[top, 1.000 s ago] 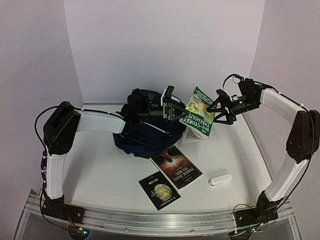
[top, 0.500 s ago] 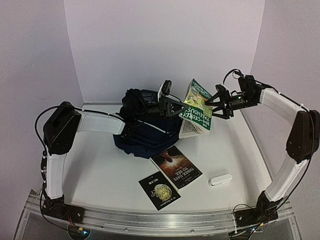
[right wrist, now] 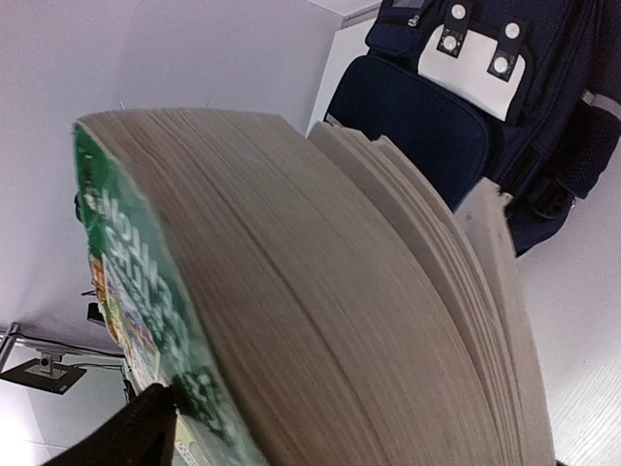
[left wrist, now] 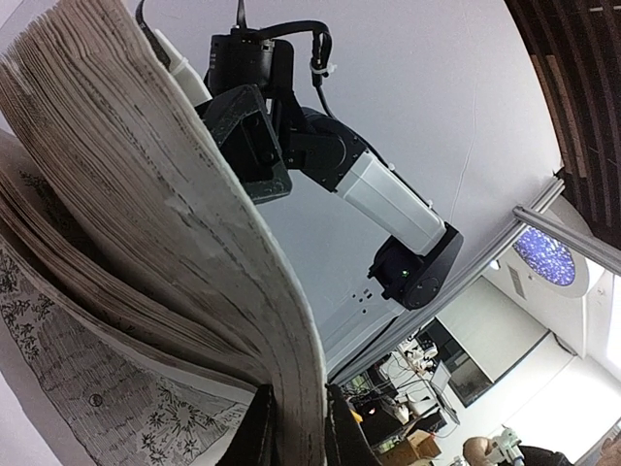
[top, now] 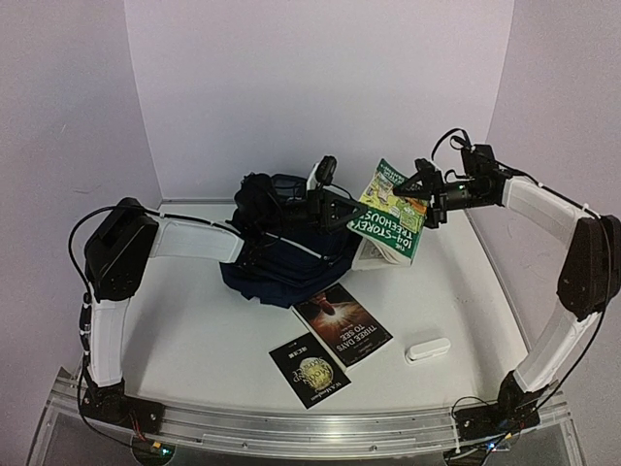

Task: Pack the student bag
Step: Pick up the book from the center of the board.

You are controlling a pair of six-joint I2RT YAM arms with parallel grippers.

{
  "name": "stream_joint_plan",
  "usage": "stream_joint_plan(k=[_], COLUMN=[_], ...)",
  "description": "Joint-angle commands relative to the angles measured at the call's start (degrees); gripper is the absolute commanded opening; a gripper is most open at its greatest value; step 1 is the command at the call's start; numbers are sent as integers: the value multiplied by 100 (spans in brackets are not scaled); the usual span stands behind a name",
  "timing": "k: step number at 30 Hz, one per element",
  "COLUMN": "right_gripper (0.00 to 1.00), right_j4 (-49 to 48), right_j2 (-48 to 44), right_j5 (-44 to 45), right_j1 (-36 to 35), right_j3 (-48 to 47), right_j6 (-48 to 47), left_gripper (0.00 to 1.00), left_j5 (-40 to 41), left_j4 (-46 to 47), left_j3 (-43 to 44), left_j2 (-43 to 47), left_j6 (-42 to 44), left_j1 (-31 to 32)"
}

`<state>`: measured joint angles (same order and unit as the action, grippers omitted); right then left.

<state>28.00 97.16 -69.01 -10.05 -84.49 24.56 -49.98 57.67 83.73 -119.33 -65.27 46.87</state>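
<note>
Left arm point(top: 184, 238) runs out low from its base, forearm across the top of the student bag point(top: 277, 264), with the left gripper point(top: 346, 212) pointing right. Right arm point(top: 543, 204) is stretched high and inward, the right gripper point(top: 420, 194) facing the left one. A green paperback point(top: 390, 216) hangs tilted in the air between the two grippers, pages fanning open under the cover.

Left gripper: nearly closed, pinching the edge of the page block. Wrist view shows both fingers point(left wrist: 260, 432) tight on paper.

Right gripper: jaws wide at the book's upper corner, one finger point(right wrist: 136, 432) against the green cover, the other hidden. Can't tell if it grips.

Student bag: on the surface point(top: 194, 340), under the left gripper's wrist. From the right gripper it sits past the book, white buckle patches showing.

Readable: the cover says "104-STOREY TREEHOUSE", upside down from the top camera. Below the left gripper, flat on the surface, are a dark book point(top: 342, 323) titled "THREE DAYS TO SEE" and a black book point(top: 309, 369) with a gold emblem, text too small. A small white block point(top: 428, 349) lies below the right gripper.
</note>
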Motion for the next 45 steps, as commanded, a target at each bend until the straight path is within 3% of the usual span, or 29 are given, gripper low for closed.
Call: stream_joint_plan(k=[1, 11, 15, 18, 24, 27, 32, 33, 39, 45], right_gripper=[76, 28, 14, 5, 0, 0, 0, 0, 0, 0], right_j4=[-534, -702, -802, -958, -1274, -1296, -1328, -1348, -1758, -2482], right_j2=[-421, -592, -576, -591, -584, -578, -522, -506, -408, -364], right_j5=[-200, 155, 260, 338, 356, 421, 540, 560, 711, 713], right_j1=[-88, -90, -88, -87, -90, -89, -91, -87, -86, -91], right_j3=[44, -182, -228, -248, -214, -265, -383, -410, -465, -318], right_j6=[234, 459, 581, 702, 969, 1002, 1062, 1087, 1456, 2064], left_gripper=[0, 14, 33, 39, 42, 58, 95, 99, 100, 100], left_j5=[-23, 1442, 2058, 2307, 2404, 2520, 2999, 3086, 3215, 3100], left_j4=[538, -469, -864, -1095, -1439, -1271, -962, -947, -284, 1773], left_j3=[11, -591, -843, -943, -828, -976, -1565, -1659, -2155, -1963], left_j2=[191, 530, 818, 993, 1060, 1108, 1429, 1521, 1365, 301], left_j6=[134, 505, 682, 818, 913, 858, 780, 761, 217, -898], left_j1=[48, -54, -63, -72, -72, -73, -72, -73, 127, 241])
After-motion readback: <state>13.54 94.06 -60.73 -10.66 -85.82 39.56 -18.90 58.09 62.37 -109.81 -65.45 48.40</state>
